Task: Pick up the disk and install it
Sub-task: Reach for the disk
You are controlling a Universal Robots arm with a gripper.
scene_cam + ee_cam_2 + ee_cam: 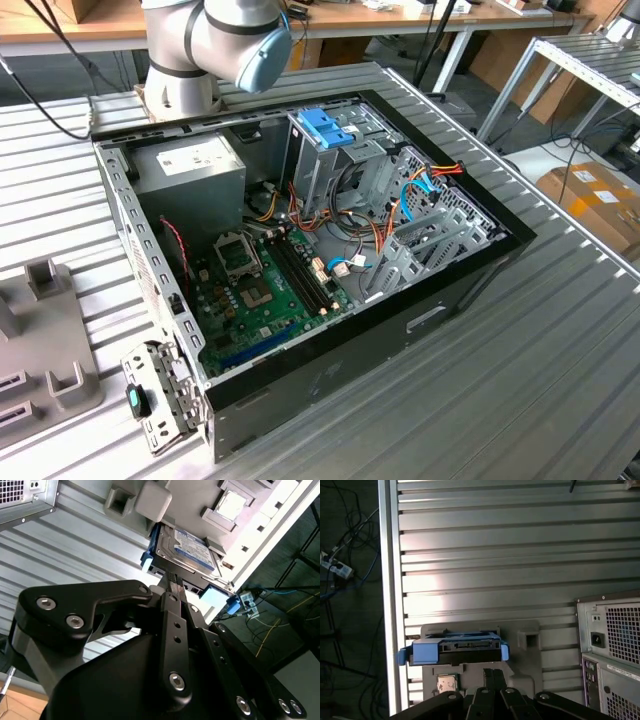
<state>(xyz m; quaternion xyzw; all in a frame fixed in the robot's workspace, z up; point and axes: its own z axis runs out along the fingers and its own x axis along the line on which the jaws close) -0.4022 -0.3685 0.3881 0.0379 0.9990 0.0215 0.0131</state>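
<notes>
The disk [192, 547], grey metal with a blue-and-white label and light blue rails, stands on edge in a grey fixture [150, 500] on the ribbed table. In the first wrist view the disk [457, 650] shows its connector edge between the blue rails. My gripper [175, 577] hovers just off that edge with its black fingers pressed together and nothing seen between them. The first wrist view shows the gripper [493, 671] right beside the disk. The open computer case [330, 250] lies on its side, with a blue bracket [325, 128] in its drive bay.
The case's rear panel [612, 650] stands close to the fixture. The fixture [40, 340] sits at the exterior view's left, holding a small chip [447, 682]. The table edge [387, 580] runs near the disk, with cables [340, 570] on the floor beyond.
</notes>
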